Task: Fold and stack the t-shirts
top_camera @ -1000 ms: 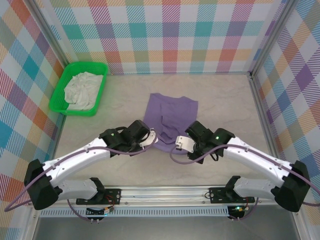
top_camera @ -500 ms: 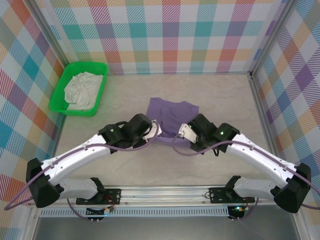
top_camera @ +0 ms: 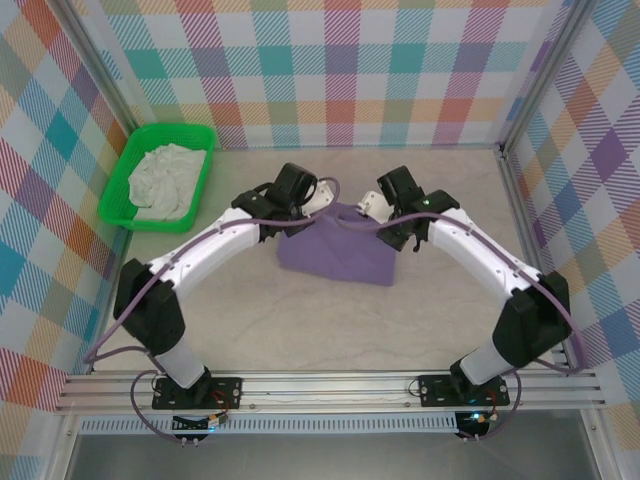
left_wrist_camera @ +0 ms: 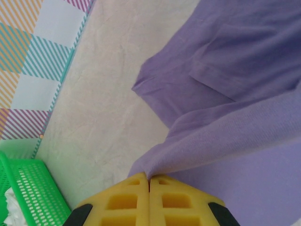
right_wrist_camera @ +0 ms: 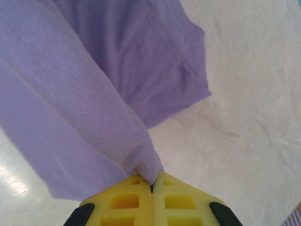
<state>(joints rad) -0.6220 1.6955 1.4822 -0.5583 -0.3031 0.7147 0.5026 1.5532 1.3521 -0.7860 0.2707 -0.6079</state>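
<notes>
Between the left gripper (top_camera: 316, 204) and the right gripper (top_camera: 368, 207), both clamped on its raised edge, the purple t-shirt (top_camera: 335, 257) drapes over itself, hiding its lower layer. Far beyond the left gripper's outer side, the white t-shirt (top_camera: 166, 180) lies crumpled in a green basket (top_camera: 206, 162), its shape unclear.

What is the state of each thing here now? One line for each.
purple t-shirt: one edge lifted, the rest draped below it
left gripper: shut on the purple t-shirt
right gripper: shut on the purple t-shirt
off-white t-shirt: crumpled inside the green basket
green basket: upright, holding the off-white t-shirt
</notes>
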